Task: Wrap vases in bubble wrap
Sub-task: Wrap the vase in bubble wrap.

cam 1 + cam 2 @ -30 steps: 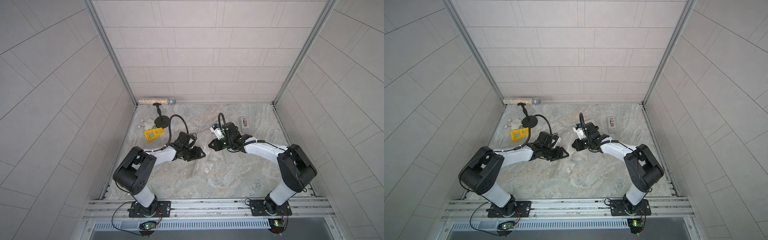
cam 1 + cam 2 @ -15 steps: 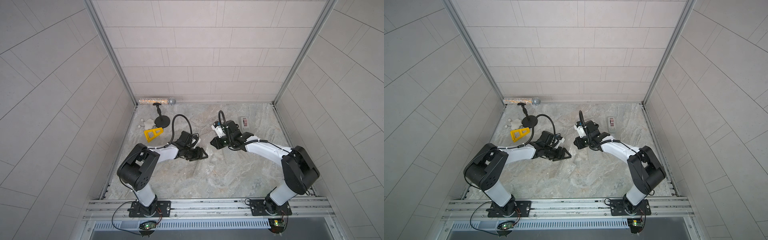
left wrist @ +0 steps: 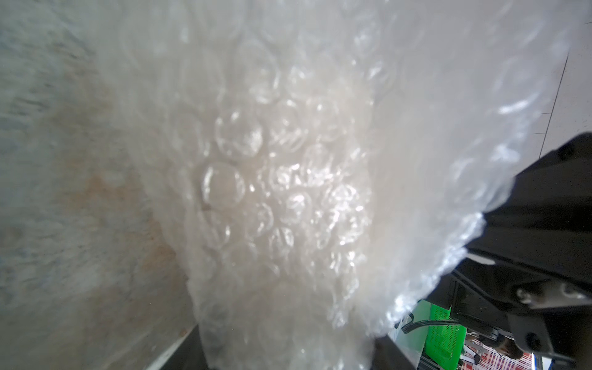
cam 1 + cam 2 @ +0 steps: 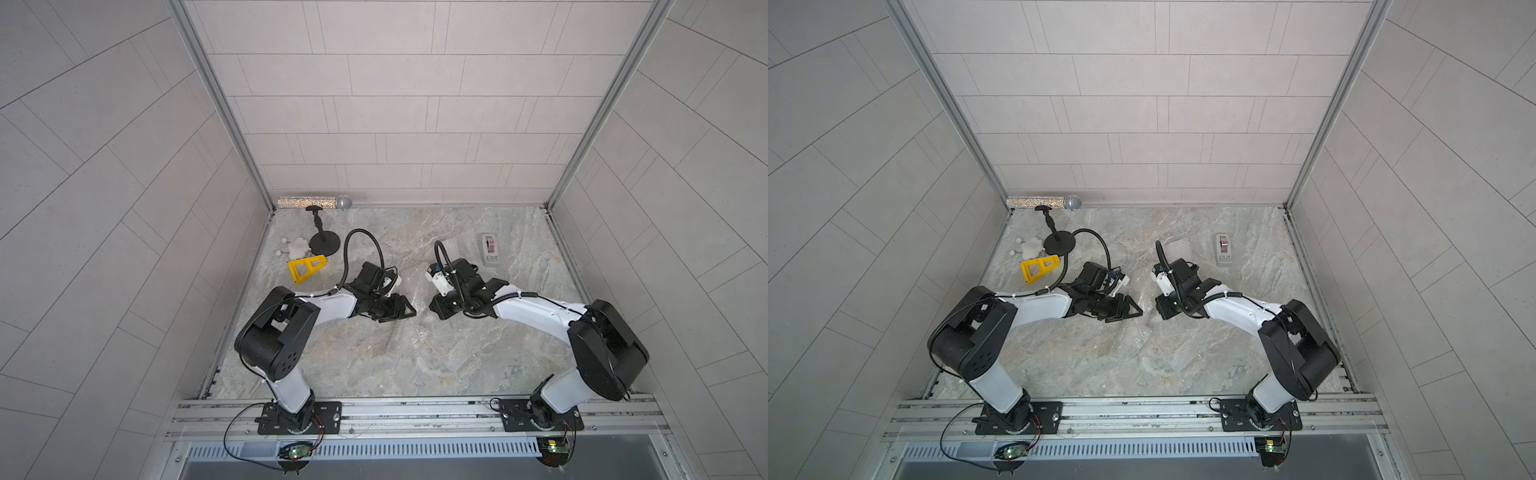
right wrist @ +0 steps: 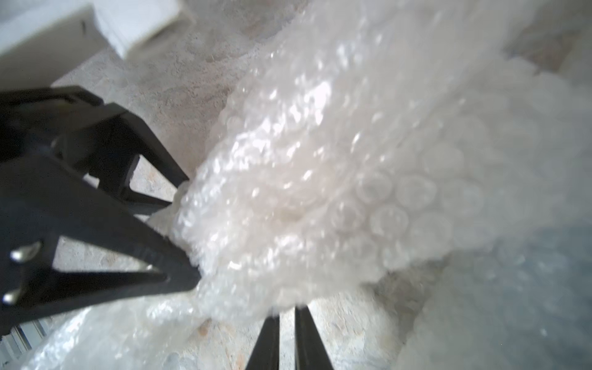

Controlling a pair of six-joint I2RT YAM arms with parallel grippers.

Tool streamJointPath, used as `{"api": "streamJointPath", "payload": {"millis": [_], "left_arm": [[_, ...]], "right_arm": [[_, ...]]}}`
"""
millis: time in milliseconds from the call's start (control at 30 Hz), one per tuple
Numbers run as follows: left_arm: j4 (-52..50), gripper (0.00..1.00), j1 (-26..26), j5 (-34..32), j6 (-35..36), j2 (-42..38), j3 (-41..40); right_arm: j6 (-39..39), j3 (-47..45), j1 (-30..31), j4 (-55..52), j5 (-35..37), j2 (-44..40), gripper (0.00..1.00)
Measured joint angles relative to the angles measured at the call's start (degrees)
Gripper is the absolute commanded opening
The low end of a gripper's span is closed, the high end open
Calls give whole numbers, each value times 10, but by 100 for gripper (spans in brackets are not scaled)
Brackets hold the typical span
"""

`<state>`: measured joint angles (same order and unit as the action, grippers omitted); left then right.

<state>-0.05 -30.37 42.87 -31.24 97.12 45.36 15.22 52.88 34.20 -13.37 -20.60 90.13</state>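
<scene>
Glistening, bunched, translucent bubble wrap (image 5: 320,198)

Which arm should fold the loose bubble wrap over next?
Right, probably. The left tool grips the bubble wrap bundle, steadying it; the right tool is shut, tips at the wrap's edge, seemingly free to push it over.

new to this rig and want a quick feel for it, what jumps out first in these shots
A crumpled bundle of bubble wrap fills both wrist views, though it barely shows on the marble table from above. It sits between the left gripper and right gripper, which face each other mid-table. Next comes colour: a yellow triangular bracket near the left rear corner, a glittery microphone along the back wall.
</scene>
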Motion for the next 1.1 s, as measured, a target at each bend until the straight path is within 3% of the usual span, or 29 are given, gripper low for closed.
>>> {"api": "streamJointPath", "payload": {"millis": [367,600,800,1100], "left_arm": [[-8,50,0,2,7,2,6],[-32,84,0,-18,7,-13,11],[-44,94,-8,-69,-14,-96,-4],[-91,94,-42,-129,-25,-71,16]], "right_arm": [[2,87,2,42,-15,91,2],[2,97,2,60,-23,114,0],[2,105,6,69,-24,124,0],[3,115,9,73,-25,134,0]]}}
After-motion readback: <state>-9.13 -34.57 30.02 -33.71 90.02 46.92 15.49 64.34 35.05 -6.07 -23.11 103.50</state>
